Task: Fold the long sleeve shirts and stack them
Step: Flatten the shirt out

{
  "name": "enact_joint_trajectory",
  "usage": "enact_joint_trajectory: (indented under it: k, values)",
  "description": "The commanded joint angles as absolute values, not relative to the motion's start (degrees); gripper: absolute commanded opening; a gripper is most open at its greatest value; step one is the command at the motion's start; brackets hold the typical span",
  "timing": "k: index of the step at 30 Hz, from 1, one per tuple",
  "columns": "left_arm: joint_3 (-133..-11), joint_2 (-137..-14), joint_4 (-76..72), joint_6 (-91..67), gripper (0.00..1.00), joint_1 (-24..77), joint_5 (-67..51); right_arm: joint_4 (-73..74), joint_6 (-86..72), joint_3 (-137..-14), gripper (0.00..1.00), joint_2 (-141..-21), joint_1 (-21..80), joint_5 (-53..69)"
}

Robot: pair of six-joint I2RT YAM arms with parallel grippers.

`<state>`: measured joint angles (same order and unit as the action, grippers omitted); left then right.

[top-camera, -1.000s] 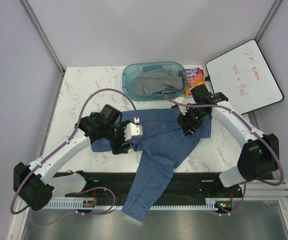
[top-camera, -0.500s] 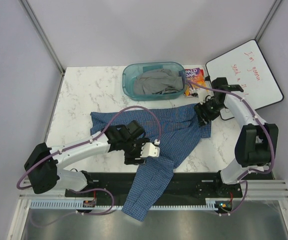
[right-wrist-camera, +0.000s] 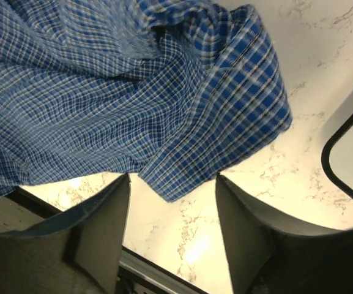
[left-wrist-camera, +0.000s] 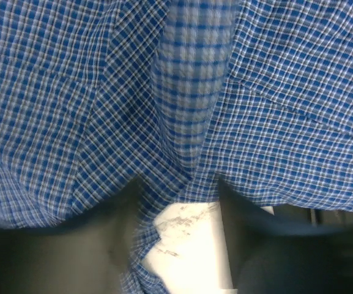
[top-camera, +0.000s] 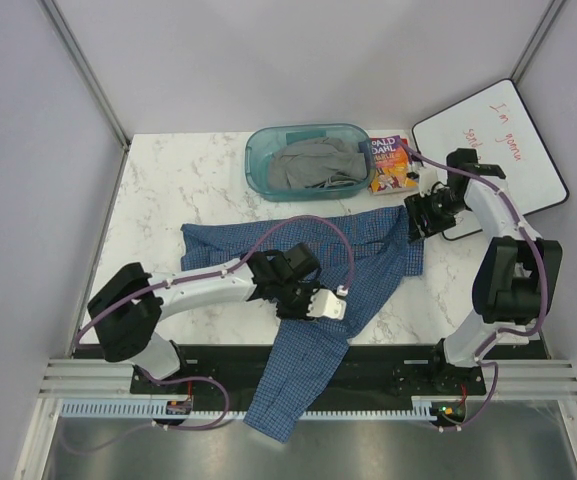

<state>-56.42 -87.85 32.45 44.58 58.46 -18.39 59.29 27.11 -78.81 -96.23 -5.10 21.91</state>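
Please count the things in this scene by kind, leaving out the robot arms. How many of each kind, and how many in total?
Blue checked shirt: 1
Grey garment: 1
Teal bin: 1
Book: 1
Whiteboard: 1
Total: 5

Matt blue fine-checked woven cloth shirt (top-camera: 383, 265), smooth white marbled tabletop (top-camera: 178, 190), translucent teal plastic tub (top-camera: 252, 160), glossy whiteboard (top-camera: 528, 170).

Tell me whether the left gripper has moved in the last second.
Yes. The left gripper has moved right and toward the near edge, farther from the bin.
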Motion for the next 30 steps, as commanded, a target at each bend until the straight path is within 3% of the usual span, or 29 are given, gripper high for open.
enact_joint_trajectory:
  k: [1,2,3,4,9,14,20,21,22,24,25,26,28,30]
  values:
    - [-60.9,-90.2,31.1,46.2,0.36,60.9,-19.7,56.8,23.6,-81.5,0.61,-99.7,-5.4,22.2]
    - [-62.0,-90.2,32.3,46.1,0.28,62.3,-19.6,56.9,23.3,-82.1,0.52,-101.1,-5.4,22.6]
    - [-62.7,-89.9,33.0,45.7,0.09,62.7,-19.3,57.0,23.1,-82.4,0.46,-101.7,-5.4,22.9]
    - [-63.5,-89.5,33.7,44.9,0.04,62.9,-19.8,57.0,23.0,-82.8,0.42,-102.1,-5.4,23.1]
    - [-73.4,-83.5,42.3,39.6,0.02,64.6,-26.3,57.7,22.6,-86.9,0.03,-103.0,-5.4,23.2]
    - [-83.0,-82.5,48.3,36.0,0.02,75.5,-30.1,62.8,23.7,-92.4,0.00,-101.8,-5.4,23.7]
    - [-91.9,-90.9,48.1,32.2,0.02,85.3,-31.2,65.0,29.1,-86.7,0.00,-96.1,-5.5,19.0]
    - [-93.2,-93.7,48.3,31.6,0.06,85.3,-29.9,64.8,29.4,-85.8,0.00,-95.4,-5.8,17.4]
    - [-94.6,-94.4,48.8,30.6,0.09,84.9,-28.1,64.7,29.8,-84.5,0.07,-95.3,-6.0,17.0]
    - [-94.0,-94.1,51.4,31.5,0.40,83.2,-29.9,65.0,31.3,-84.0,0.22,-94.5,-6.1,16.5]
    - [-91.5,-91.9,52.6,31.0,0.63,79.7,-31.7,65.5,31.6,-84.2,0.42,-94.0,-6.1,17.1]
    - [-89.8,-89.9,52.5,30.0,0.85,77.3,-34.9,65.8,32.1,-84.4,0.51,-93.4,-6.1,17.7]
    - [-84.3,-84.9,52.8,27.9,0.86,69.0,-36.2,68.4,33.4,-85.2,0.63,-91.9,-5.3,19.8]
    - [-80.1,-82.0,53.8,28.7,0.85,63.1,-34.1,70.4,34.7,-83.3,0.64,-90.7,-2.8,20.4]
